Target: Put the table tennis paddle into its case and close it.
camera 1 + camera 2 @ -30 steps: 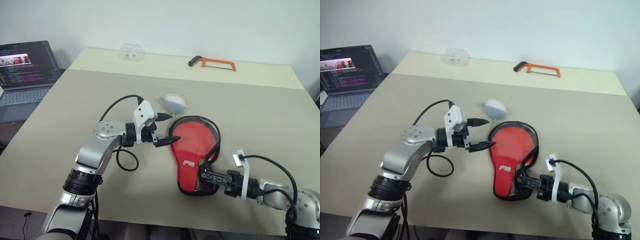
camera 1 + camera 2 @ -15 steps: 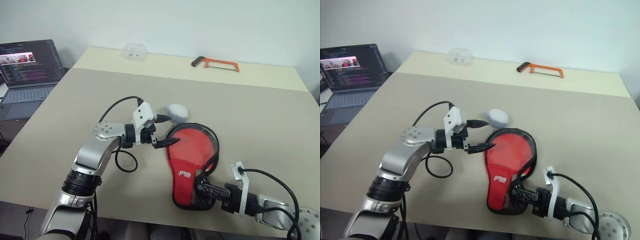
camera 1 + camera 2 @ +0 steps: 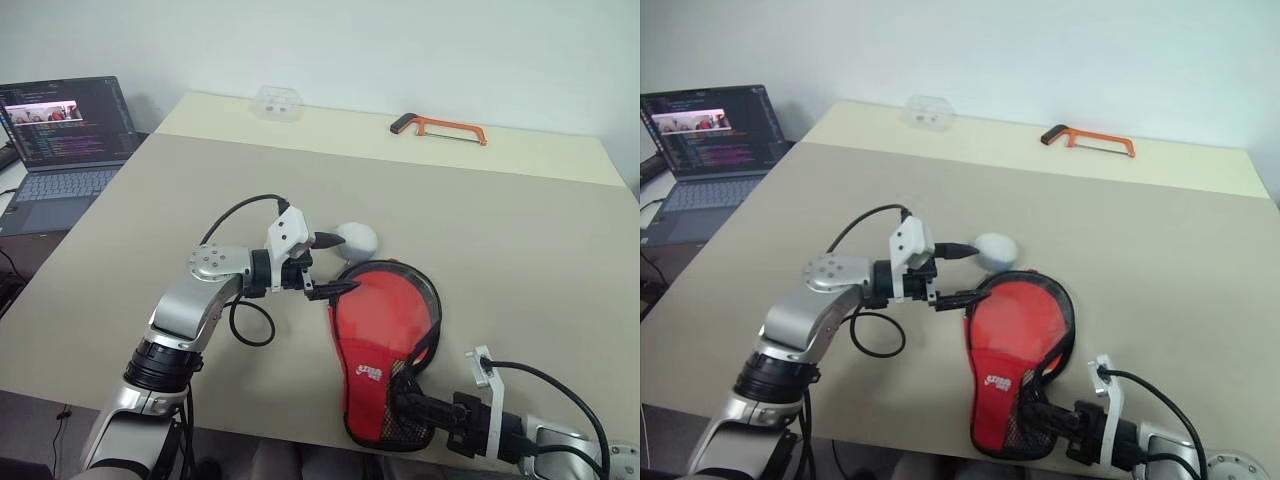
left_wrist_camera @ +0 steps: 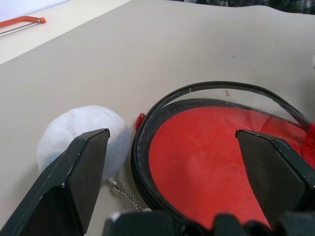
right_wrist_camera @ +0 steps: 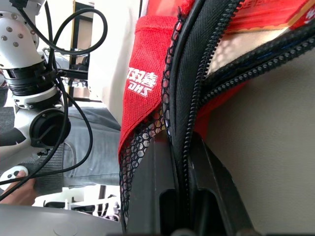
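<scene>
The case (image 3: 385,350) is the landmark, lying on the desk (image 3: 520,250) by its near edge, red side up, zip gaping around its round end. At its narrow near end the right claw (image 3: 408,407) is pressed together, pinching the zipped edge beside the black mesh. At its far left rim the left claw (image 3: 333,264) is spread wide, holding nothing. A white fluffy ball (image 3: 356,239) lies just beyond the case. Far behind it sits an orange hacksaw (image 3: 440,127).
</scene>
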